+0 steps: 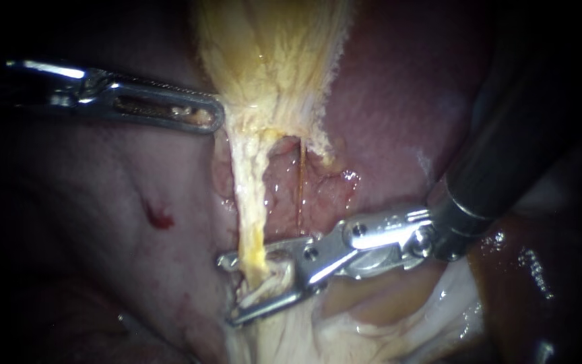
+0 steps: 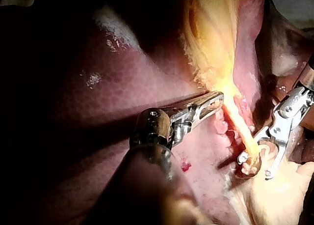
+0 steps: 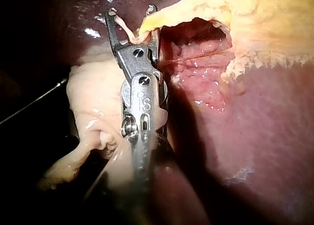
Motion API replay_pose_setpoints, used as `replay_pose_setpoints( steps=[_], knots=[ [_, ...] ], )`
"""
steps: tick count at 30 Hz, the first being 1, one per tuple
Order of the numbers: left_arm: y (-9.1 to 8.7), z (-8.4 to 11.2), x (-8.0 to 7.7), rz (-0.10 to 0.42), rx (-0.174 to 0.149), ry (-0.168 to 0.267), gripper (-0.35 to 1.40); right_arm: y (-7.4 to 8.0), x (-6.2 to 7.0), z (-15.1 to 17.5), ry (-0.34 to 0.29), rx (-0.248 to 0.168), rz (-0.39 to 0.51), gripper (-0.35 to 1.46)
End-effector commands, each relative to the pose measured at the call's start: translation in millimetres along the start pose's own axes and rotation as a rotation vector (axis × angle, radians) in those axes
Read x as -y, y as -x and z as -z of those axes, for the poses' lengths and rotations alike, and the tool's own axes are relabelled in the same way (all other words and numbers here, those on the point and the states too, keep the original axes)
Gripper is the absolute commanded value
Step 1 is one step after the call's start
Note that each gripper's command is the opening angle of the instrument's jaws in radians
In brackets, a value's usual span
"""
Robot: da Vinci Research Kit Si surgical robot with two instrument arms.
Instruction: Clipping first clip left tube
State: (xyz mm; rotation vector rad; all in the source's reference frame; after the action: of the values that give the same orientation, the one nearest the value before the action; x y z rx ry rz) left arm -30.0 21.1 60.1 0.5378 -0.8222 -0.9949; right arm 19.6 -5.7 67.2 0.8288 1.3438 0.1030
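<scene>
**Your right instrument (image 1: 230, 288) straddles the left tube (image 1: 249, 202)**

At the left, your left instrument (image 1: 214, 118) reaches in nearly level, with its tip touching the pale neck of the gallbladder (image 1: 271, 54). You cannot tell whether it is closed on anything. Below it a small red spot (image 1: 159, 217) marks the pale tissue. From the gallbladder's neck the left tube runs straight down, yellow-white. A much thinner tube (image 1: 301, 182) lies just beside it, over a raw patch of the liver (image 1: 399, 101). Your right instrument comes in from the right with its jaws spread wide, one on each side of the left tube's lower end, not clamped onto it.
</scene>
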Motion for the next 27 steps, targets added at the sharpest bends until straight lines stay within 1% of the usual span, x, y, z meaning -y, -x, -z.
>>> replay_pose_setpoints(
  steps=[1, 12, 18, 22, 25, 27],
  knots=[
    [0.0, 0.0, -0.1, 0.0, 0.0, 0.001, -0.35, 0.0, 0.1, -0.1, -0.001, 0.0, 0.0, 0.49],
    [0.2, -0.3, -0.8, 0.0, 0.001, 0.002, -0.35, -0.6, 0.2, -0.1, -0.003, -0.005, -0.001, 0.49],
    [0.2, -0.3, -0.8, 0.001, 0.001, 0.002, -0.35, -0.8, 0.1, 0.0, -0.006, -0.005, -0.003, 0.47],
    [0.2, -0.3, -0.7, 0.001, 0.001, 0.003, -0.35, -0.8, 0.0, 0.2, -0.003, -0.006, -0.003, 0.42],
    [0.2, -0.3, -0.6, 0.001, 0.001, 0.003, -0.35, -0.7, -0.1, 0.4, -0.003, -0.006, -0.003, 0.31],
    [0.2, -0.4, -0.6, 0.001, 0.001, 0.003, -0.35, -0.7, -0.1, 0.6, 0.002, -0.007, -0.021, 0.18]
  ],
)
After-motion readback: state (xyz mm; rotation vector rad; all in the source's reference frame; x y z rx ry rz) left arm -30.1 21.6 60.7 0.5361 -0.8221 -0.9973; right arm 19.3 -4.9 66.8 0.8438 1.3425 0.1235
